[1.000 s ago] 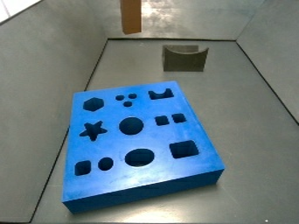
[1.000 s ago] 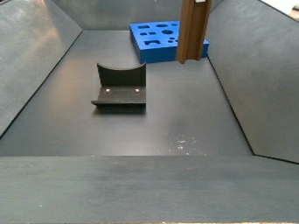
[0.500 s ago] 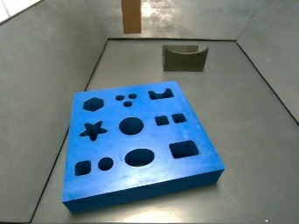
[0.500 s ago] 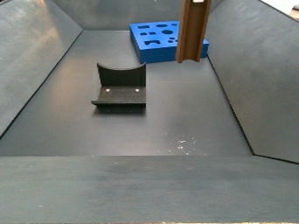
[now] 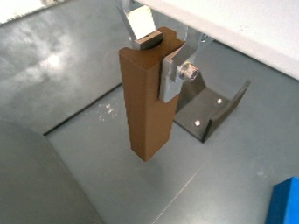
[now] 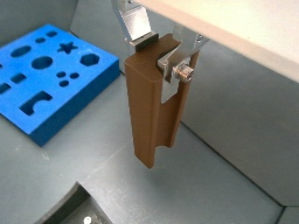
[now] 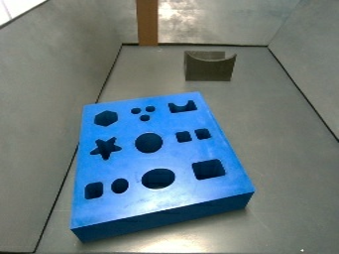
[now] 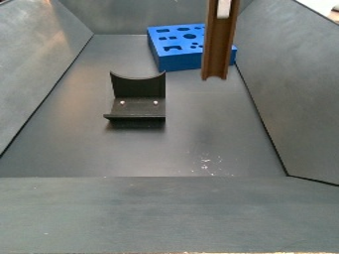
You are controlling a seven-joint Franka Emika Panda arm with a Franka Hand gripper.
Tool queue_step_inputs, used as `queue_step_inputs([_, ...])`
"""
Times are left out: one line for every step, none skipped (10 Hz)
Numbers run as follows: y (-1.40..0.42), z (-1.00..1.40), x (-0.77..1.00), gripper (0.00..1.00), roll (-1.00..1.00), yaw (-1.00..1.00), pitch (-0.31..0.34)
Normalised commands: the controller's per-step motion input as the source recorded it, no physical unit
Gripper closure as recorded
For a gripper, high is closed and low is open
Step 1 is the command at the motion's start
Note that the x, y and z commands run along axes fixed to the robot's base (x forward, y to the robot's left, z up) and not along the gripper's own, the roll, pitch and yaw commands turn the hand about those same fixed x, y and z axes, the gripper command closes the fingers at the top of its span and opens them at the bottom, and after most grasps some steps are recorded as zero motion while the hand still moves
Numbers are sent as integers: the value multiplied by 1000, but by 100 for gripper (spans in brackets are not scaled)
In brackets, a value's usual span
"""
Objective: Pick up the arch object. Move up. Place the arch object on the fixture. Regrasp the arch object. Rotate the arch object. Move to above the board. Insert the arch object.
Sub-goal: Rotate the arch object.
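Note:
The arch object, a long orange-brown wooden bar, hangs upright in the air with my gripper shut on its top end. Both wrist views show the silver fingers clamping it, and the gripper holds the arch object well above the floor. In one side view only the arch object shows, the gripper being above the picture; in the other a fingertip shows on it too. The fixture stands apart on the floor, with nothing on it. The blue board lies flat with its shaped holes open.
Grey sloping walls enclose the dark floor on all sides. The arch object hangs near the wall on one side, between the fixture's end and the board's end.
The arch object's lower end shows slightly lower in both side views than before. The grip, the fixture and the board are unchanged.

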Motion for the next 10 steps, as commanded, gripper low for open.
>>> queue_step_inputs([6,-1000,17,100,-125,-48,-34])
queue_step_inputs([8,-1000,13,100,-125,-43,-56])
queue_step_inputs([11,-1000,15,100,-125,-39,-63])
queue_step_inputs([18,-959,22,100,-125,-34,-55])
queue_step_inputs([20,-792,24,100,-125,-31,-52])
queue_step_inputs([20,-685,21,100,-125,-30,-49])
queue_step_inputs([19,-417,20,100,-125,-26,-51])
queue_step_inputs([19,-314,19,100,-126,-24,-53])
queue_step_inputs([18,-218,10,100,-126,-23,-51])
queue_step_inputs([18,-218,10,100,-126,-23,-51])
